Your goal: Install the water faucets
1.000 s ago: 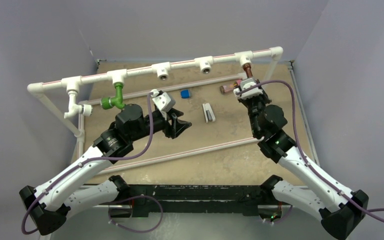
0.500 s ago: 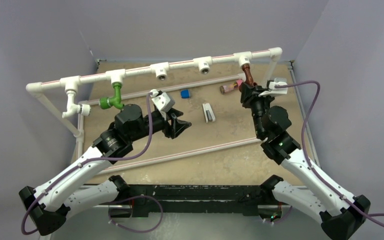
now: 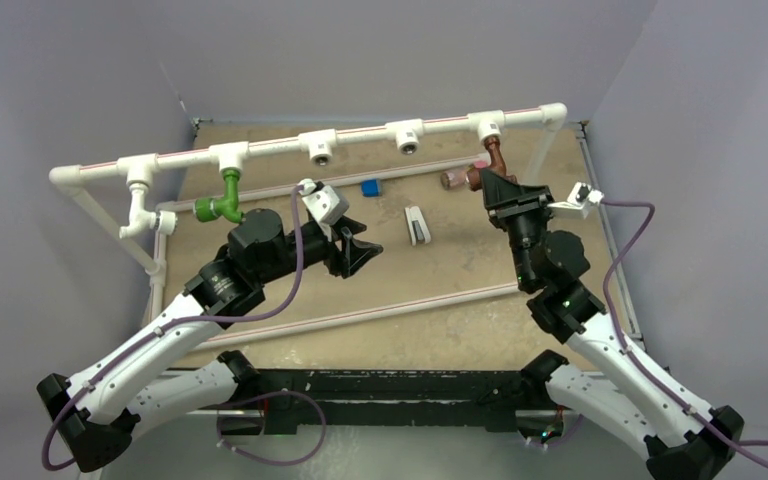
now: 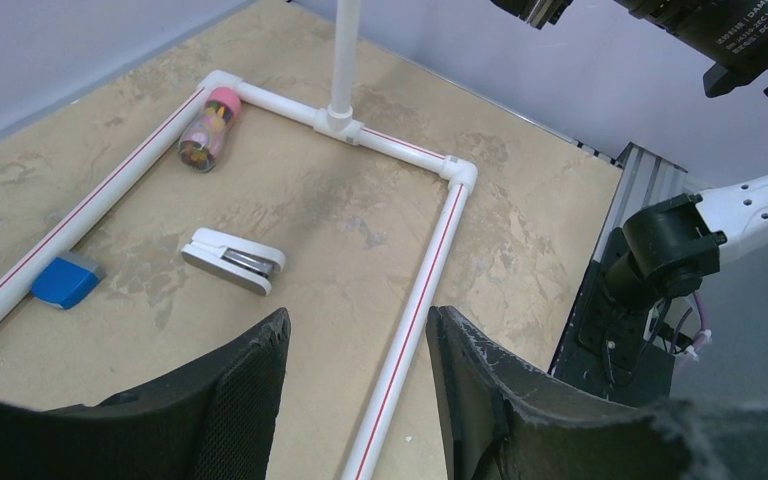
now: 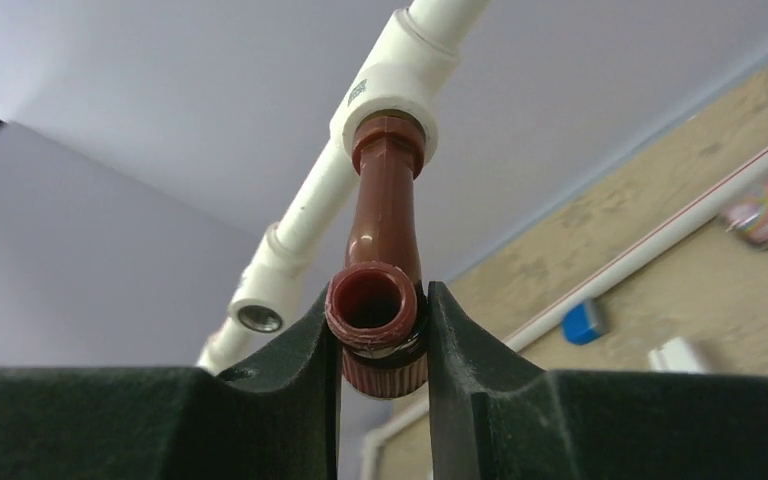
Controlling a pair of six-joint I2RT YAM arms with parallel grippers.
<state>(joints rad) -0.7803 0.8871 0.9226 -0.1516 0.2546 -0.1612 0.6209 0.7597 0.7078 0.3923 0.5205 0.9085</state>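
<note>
While the reddish-brown faucet [image 5: 385,220] is pinched by the right fingers [image 5: 295,380] for threading into its T-fitting [image 5: 395,70] — left fingers [image 4: 245,395] are spread, empty.

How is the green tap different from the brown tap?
The green tap is green; the brown tap is reddish-brown. The green tap hangs free near the left end. The brown tap sits near the right end, squeezed in the right pincer. Both are bent like elbows and hang from the white top pipe.
</note>
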